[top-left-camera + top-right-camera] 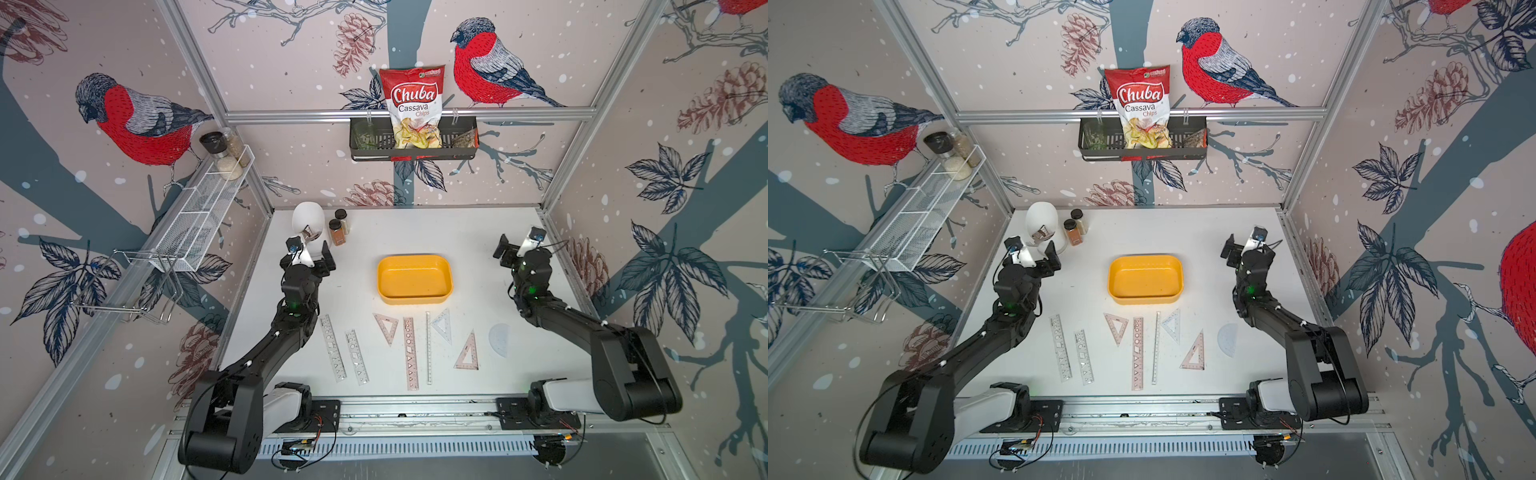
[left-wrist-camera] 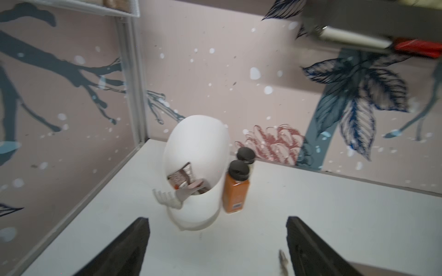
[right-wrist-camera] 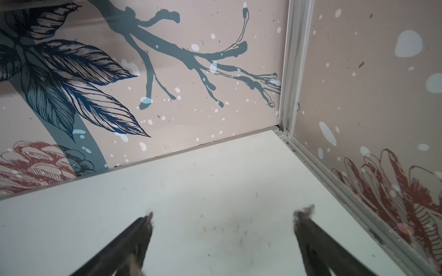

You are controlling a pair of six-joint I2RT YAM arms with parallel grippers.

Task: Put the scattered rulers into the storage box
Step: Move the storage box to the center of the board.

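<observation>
CELL STOCK, tabletop.

1. Box (image 1: 414, 278): yellow tub, mid table (image 1: 469, 245), upright, inside bare.

2. Rulers, 8 pcs: all flat on table in a loose row on near side of box, betw. the two arms. None in or touching box. L to R in both top views:
   - long clear ruler (image 1: 333, 348)
   - short clear ruler (image 1: 357, 363)
   - pink set sq. (image 1: 385, 318)
   - pink stencil ruler (image 1: 410, 353)
   - thin clear ruler (image 1: 428, 347), just beside pink stencil ruler
   - blue set sq. (image 1: 446, 328), close against thin clear ruler's other side; contact can't be told
   - 2nd pink set sq. (image 1: 466, 365)
   - protractor (image 1: 500, 338), blue tint, farthest R, near R arm

3. L gripper (image 2: 217, 218): above table at far L, facing white bin (image 2: 196, 167) and 2 spice jars (image 2: 235, 188). Fingers (image 2: 124, 251) spread wide, nothing held.

4. R gripper (image 3: 226, 212): far R side, well apart from box. Fingers (image 3: 315, 248) spread wide, only bare table betw. them, holds nothing. Fluff on tips.

5. Misc.: chips bag (image 1: 413, 104) in black basket (image 1: 361, 156) on back rail. Wire shelf (image 1: 199, 216) on L wall.
</observation>
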